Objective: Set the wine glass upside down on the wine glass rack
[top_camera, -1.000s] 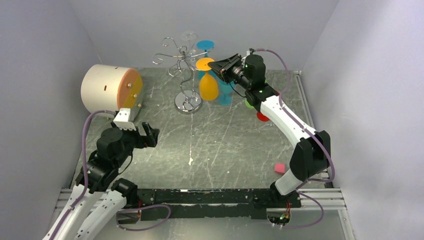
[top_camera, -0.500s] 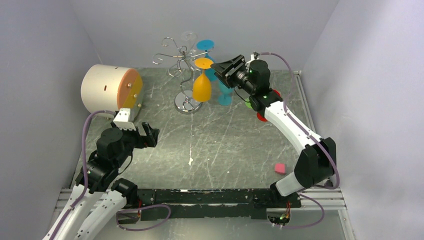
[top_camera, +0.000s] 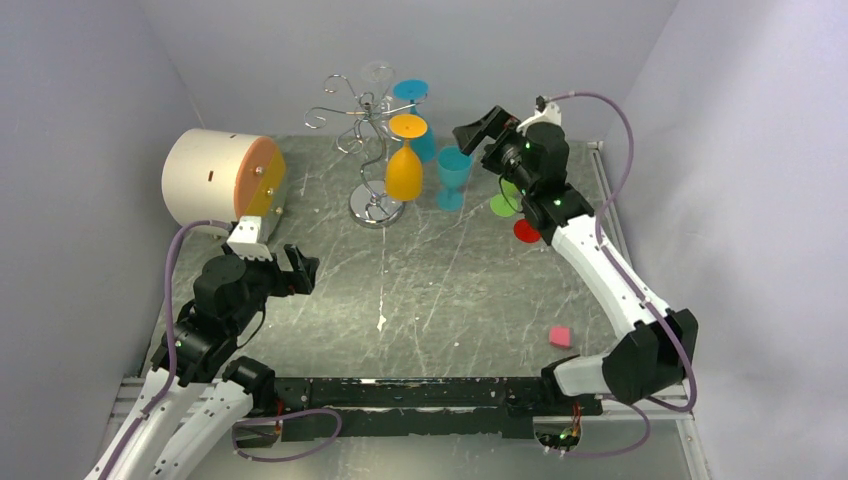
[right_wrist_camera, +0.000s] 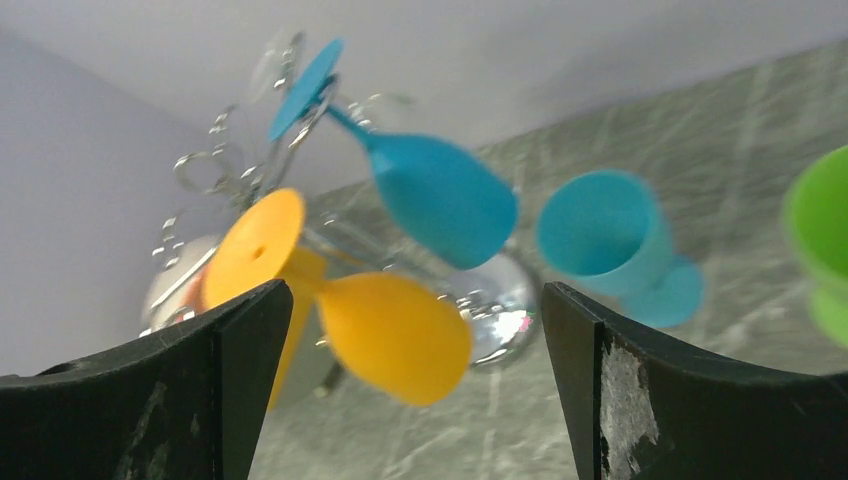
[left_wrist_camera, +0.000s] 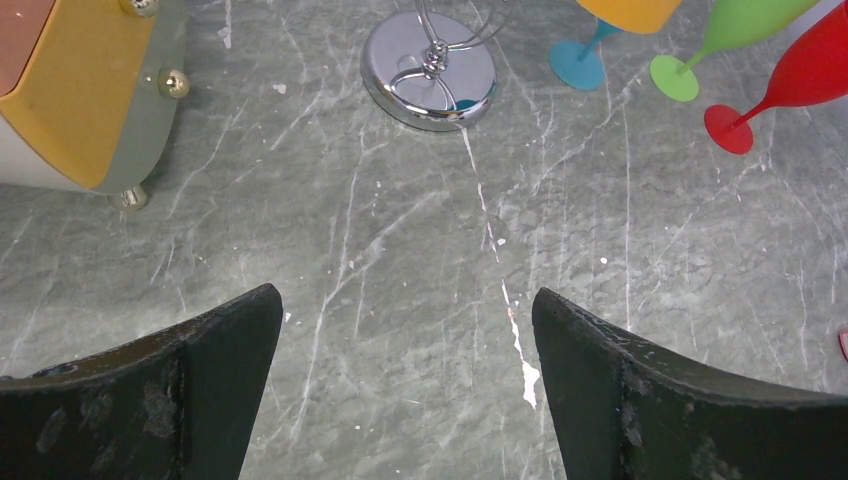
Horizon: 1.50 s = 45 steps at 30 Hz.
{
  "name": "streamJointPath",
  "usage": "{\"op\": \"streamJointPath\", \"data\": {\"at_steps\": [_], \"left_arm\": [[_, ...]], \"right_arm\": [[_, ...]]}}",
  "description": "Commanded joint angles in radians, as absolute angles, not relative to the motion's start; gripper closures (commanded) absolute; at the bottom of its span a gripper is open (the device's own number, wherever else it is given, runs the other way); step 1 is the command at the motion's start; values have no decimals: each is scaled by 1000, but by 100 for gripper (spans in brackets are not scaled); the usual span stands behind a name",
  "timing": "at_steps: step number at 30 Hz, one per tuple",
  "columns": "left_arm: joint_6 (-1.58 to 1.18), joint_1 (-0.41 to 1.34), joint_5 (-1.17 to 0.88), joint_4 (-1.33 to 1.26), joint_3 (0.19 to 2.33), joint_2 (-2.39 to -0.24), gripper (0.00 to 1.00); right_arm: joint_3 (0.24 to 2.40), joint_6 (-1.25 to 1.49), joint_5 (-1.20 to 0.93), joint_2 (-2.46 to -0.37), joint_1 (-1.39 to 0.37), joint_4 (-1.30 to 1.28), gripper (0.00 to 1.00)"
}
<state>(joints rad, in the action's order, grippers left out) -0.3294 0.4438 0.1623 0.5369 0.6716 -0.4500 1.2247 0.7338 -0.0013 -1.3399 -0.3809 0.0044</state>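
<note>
Orange wine glass (top_camera: 404, 165) hangs on the wine glass rack (top_camera: 366, 120), upper middle of the overhead frame. Foot up in a wire loop, bowl mouth down, long axis close to vertical. The bowl is off the table, just above and right of the rack's chrome base (top_camera: 377, 207)

Around it:
- blue glass (top_camera: 410, 90) hung the same way on the arm behind, bowls near each other
- teal glass (top_camera: 452, 175) upright on the table, just right of the orange bowl
- green glass (top_camera: 505, 198) and red glass (top_camera: 524, 231) upright further right, partly behind the right arm
- cream cylinder with orange end (top_camera: 215, 178) at the left, well apart from the rack
- pink cube (top_camera: 560, 336) lower right

Right gripper (top_camera: 478, 128) is up right of the rack, jaws spread wide, nothing between them, apart from the orange glass. Its wrist view frames both hung glasses between the fingers, blurred

Left gripper (top_camera: 296, 270) is lower left, well above bare table (left_wrist_camera: 420, 250), jaws wide, empty. Nothing sits between it and the rack base
</note>
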Motion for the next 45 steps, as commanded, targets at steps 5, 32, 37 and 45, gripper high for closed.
{"op": "streamJointPath", "data": {"at_steps": [5,32,37,45], "left_arm": [[-321,439,149,531,664,-436,2],[-323,439,148,531,666,-445,2],[-323,440,148,531,664,-439,2],[-321,439,143,529,665,-443,2]], "right_arm": [[1441,398,141,-1507,-305,-300,4],[1661,298,-1,-1919,-285,-267,59],[1668,294,-10,-1942,-285,-266,60],[1694,276,15,-1961,-285,-298,70]]}}
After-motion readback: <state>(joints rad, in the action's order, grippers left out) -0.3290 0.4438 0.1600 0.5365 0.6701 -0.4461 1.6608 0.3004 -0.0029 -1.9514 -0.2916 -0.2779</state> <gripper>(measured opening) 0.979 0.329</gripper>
